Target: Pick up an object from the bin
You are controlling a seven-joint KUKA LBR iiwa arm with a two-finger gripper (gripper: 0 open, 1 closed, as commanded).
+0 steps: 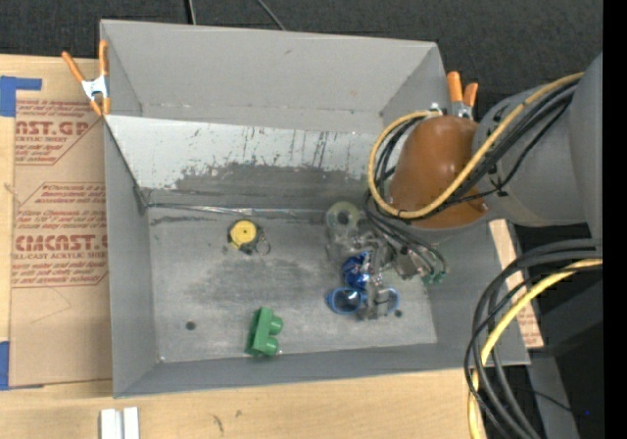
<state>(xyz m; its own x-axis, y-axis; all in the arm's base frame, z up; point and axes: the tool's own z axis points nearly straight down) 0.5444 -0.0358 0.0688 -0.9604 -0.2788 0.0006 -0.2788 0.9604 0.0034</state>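
My gripper (375,282) is low in the right part of the bin, its metal fingers down among a small blue thing (346,298) that lies on the floor there. Blue shows just left of the fingers and beneath them; whether they close on it I cannot make out. A clear, roundish plastic piece (341,219) sits just behind the gripper, toward the back wall.
A green block (264,331) lies near the bin's front wall, left of the gripper. A small yellow round thing (242,233) rests in the middle left. The arm with its orange cover and looped cables hangs over the right wall.
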